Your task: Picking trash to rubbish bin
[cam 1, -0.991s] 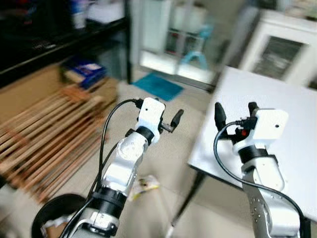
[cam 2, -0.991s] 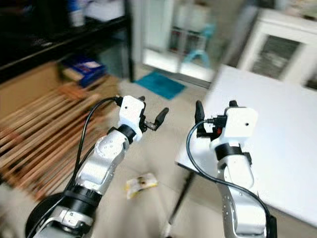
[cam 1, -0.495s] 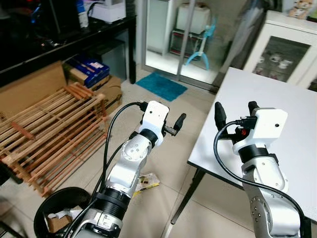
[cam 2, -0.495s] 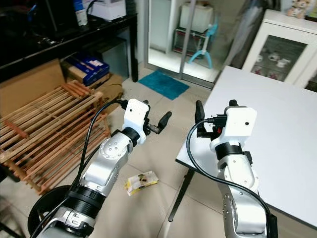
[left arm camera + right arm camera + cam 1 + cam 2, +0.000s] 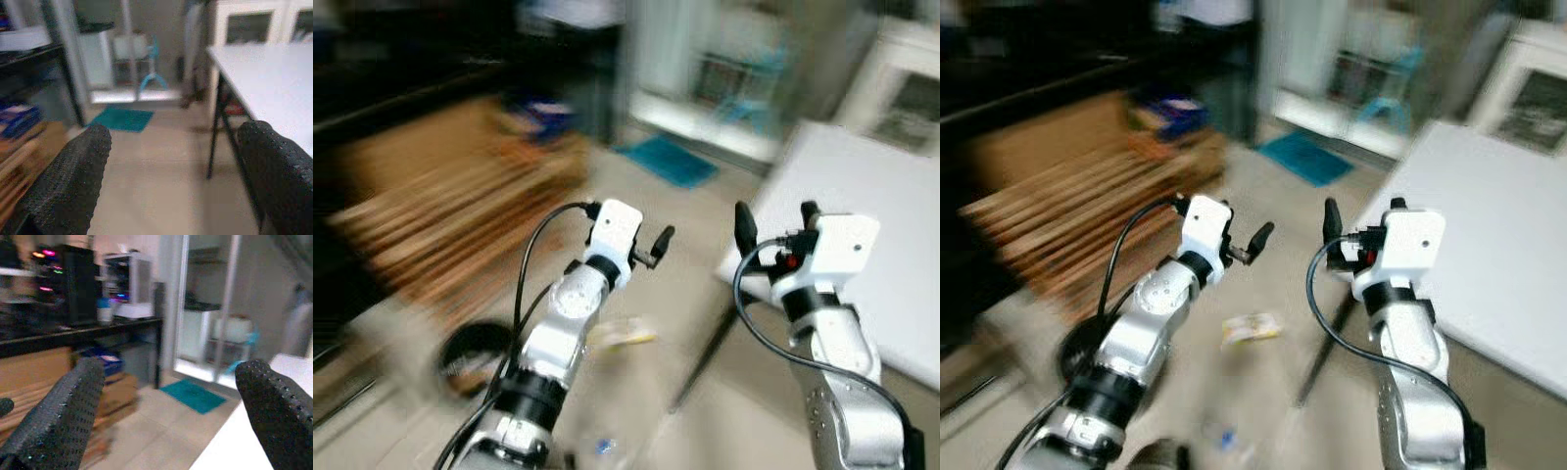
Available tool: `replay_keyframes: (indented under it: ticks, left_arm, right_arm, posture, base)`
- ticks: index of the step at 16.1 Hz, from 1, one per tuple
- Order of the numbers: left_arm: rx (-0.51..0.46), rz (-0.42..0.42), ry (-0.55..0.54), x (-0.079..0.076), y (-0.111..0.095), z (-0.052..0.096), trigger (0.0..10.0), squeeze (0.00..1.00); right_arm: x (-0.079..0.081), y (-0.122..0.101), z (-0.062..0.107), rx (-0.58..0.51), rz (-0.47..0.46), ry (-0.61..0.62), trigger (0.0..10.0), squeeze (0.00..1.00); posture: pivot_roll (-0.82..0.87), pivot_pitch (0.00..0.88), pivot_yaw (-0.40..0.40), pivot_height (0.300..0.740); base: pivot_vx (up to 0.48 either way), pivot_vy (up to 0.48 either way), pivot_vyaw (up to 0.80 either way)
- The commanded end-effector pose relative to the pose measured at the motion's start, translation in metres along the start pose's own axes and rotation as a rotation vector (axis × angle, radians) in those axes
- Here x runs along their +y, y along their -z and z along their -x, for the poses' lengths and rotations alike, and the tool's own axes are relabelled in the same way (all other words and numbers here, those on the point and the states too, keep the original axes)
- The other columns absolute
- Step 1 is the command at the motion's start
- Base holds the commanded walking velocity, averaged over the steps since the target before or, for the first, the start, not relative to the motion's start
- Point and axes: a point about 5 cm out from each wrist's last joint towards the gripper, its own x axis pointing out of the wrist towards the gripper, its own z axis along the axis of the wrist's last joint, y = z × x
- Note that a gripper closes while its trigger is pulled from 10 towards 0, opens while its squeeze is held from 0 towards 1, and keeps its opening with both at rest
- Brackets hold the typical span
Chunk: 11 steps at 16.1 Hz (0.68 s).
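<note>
A crumpled yellow wrapper (image 5: pixel 1252 328) lies on the tiled floor between my two arms, blurred. The round black rubbish bin (image 5: pixel 475 357) stands on the floor at lower left, beside my left arm. My left gripper (image 5: pixel 641 247) is raised at chest height above the floor, well above the wrapper, open and holding nothing; its fingers (image 5: pixel 78 171) stand wide apart in the left wrist view. My right gripper (image 5: pixel 775 220) is held up near the white table's corner, also open and holding nothing, with its fingers (image 5: pixel 68 411) spread.
A white table (image 5: pixel 871 186) on thin dark legs fills the right side. A low wooden slatted rack (image 5: pixel 440 225) and a black shelf unit stand to the left. A teal mat (image 5: pixel 671 162) lies by the far doorway. Small blurred litter (image 5: pixel 1224 438) lies on the floor near my feet.
The whole picture has shifted and blurred, so the camera is moving. Both arms keep the same raised pose, with the grippers still open.
</note>
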Motion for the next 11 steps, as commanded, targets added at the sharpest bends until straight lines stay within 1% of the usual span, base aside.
replay_keyframes:
  ticks: [1,4,7,11]
  left_arm:
    - [0.000,-0.016,0.017,-0.0038,-0.0036,-0.0031,10.0,0.00]
    - [-0.001,-0.019,0.019,-0.0040,-0.0036,-0.0027,10.0,0.00]
    - [0.007,-0.017,0.018,-0.0029,-0.0016,-0.0021,10.0,0.00]
    - [-0.003,0.040,0.069,-0.0028,-0.0037,-0.0024,10.0,0.00]
  right_arm:
    - [-0.0028,0.0007,0.0013,0.009,-0.009,0.017,10.0,0.00]
    - [-0.0022,0.0009,0.0017,0.011,-0.012,0.019,10.0,0.00]
    - [-0.0018,0.0014,0.0013,0.012,-0.014,0.021,10.0,0.00]
    - [-0.0026,0.0011,-0.0002,0.011,-0.015,0.030,10.0,0.00]
  posture:
    - [0.15,0.006,-0.061,0.740]
    - [0.15,0.009,-0.060,0.740]
    - [0.15,0.010,-0.058,0.740]
    - [0.15,0.008,-0.056,0.740]
  base:
    - [-0.398,0.000,0.00]
    - [-0.363,0.000,0.00]
    - [0.000,0.000,0.00]
    - [0.000,0.000,0.00]
